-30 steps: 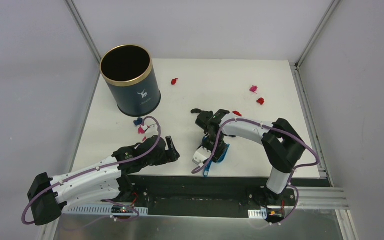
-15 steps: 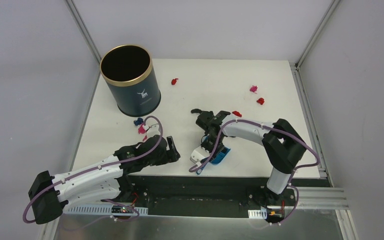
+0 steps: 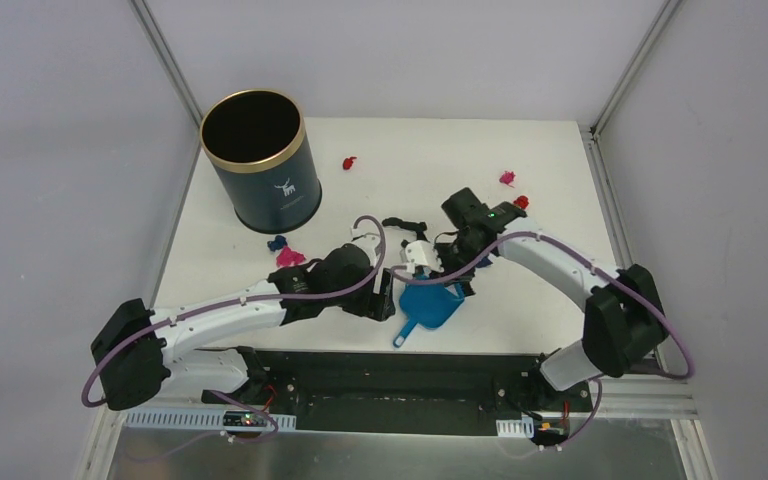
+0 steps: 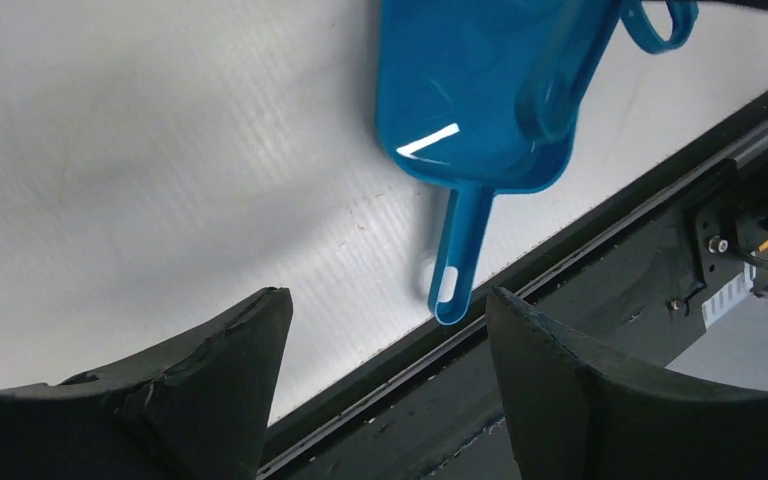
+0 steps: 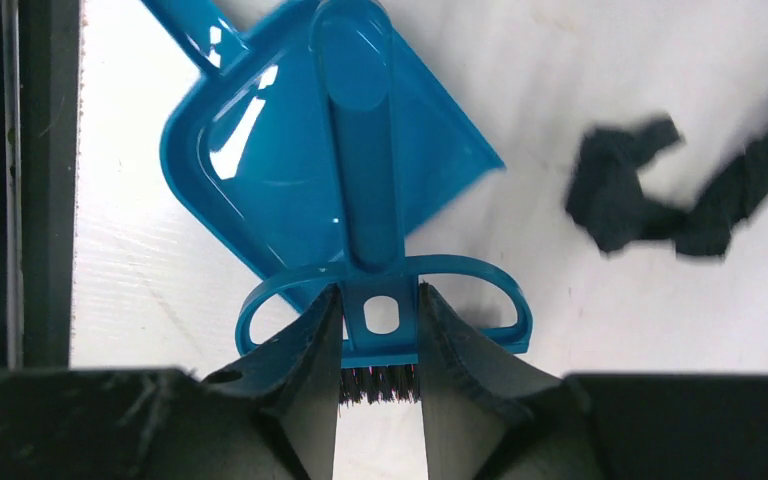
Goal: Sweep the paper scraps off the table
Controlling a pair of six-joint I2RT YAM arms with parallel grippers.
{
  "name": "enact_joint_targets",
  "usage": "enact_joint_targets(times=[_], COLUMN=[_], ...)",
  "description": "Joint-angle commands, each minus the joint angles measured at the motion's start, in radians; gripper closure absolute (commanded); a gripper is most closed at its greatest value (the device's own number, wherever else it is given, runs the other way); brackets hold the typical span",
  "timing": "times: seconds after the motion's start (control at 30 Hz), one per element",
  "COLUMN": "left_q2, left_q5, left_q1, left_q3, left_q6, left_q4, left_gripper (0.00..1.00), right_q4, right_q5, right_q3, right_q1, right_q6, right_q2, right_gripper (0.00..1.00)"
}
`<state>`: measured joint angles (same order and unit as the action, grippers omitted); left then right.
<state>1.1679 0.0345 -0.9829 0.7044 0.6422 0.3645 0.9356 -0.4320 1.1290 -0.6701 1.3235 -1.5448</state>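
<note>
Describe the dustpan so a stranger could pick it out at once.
Start at the white table and go to the middle of its near edge. The dustpan lies there, handle pointing toward that edge. It is the only bright blue scoop: the paper scraps are tiny, the bin dark and round.

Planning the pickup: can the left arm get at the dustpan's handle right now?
Probably yes. Its jaws stand open just short of the dustpan handle, which points at the gap between them over bare table. The brush sits over the pan only, gripped by the right arm.
</note>
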Motion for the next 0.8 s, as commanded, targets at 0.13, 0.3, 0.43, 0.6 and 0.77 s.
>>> enact_joint_targets(times=[0.13,0.3,0.43,0.6,0.77], left_q2=[-0.074,-0.162,-0.155,-0.072,0.046], left_q5=[-0.127,-0.124,-0.108,-0.040,0.009], left_q1=[-0.009,-0.009,-0.010,-0.023,-0.045], left_q3=[0.073,0.084,0.087,0.087,0.175], left_q6=[-0.096,-0.040,-0.020,-0.025,-0.102], left_q4=[-0.099,-0.173,-0.315,-0.434,-0.463], left_gripper=[0.29,0.27,0.28,0.29,0.31], right_q4=[-0.109,-0.279,-0.390,-0.558,-0.634], right_q5=[-0.089,-0.135,-0.167,-0.118,0.007], right_q3=[-0.084,-0.100,-0.101,-0.115,-0.129], right_q1=[0.190,0.250,0.266,0.301,0.331], right_q6=[-0.297,-0.637,-0.918,-1.295,-1.590], right_q2=[0.239,0.302,0.325,0.325,0.325], right_gripper=[0.92,0.91,0.96,1.00,1.00])
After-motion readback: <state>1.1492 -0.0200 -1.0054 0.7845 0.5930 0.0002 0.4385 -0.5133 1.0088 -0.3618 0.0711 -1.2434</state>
